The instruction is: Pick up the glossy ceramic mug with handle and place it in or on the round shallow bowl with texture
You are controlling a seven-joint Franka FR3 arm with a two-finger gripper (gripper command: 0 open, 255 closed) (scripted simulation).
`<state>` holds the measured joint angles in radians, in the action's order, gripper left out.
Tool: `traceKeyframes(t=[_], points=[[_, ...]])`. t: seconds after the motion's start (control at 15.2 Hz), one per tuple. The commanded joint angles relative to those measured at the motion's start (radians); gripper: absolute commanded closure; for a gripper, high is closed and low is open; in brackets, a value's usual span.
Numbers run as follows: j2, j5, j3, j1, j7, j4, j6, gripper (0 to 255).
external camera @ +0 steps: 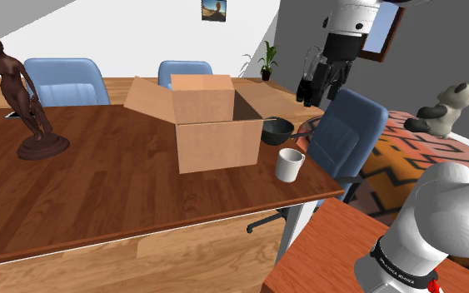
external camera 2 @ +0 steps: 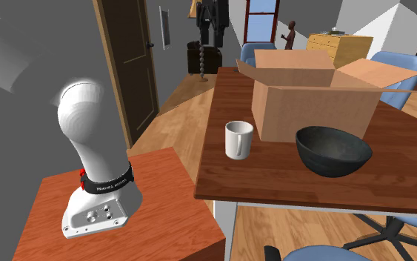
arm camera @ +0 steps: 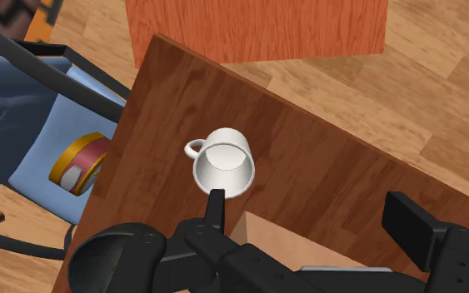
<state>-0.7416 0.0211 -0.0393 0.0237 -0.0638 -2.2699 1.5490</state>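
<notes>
Mug stands upright, mouth up, handle toward the blue chair; end effector spread, empty, above.

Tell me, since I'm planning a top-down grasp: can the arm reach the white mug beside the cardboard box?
Probably yes. The mug stands upright, apart from the cardboard box, and the open jaws of the arm hang above it with nothing in between.

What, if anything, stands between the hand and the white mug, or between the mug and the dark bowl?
Nothing visible. The open hand hangs above the mug with only air between. Bare table separates mug and bowl; the cardboard box stands close beside that path, not across it.
</notes>
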Motion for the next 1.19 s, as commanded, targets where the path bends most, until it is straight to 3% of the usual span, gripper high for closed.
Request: traceKeyframes(t=[0.0, 0.59, 1.12], points=[[0.0, 0.0, 0.0, 0.0, 0.0, 0.0, 0.0, 0], [0.087, 0.031, -0.003, -0.008, -0.001, -0.234, 0.317, 0], [0.279, 0.065, -0.008, -0.021, -0.012, -0.353, 0.626, 0]])
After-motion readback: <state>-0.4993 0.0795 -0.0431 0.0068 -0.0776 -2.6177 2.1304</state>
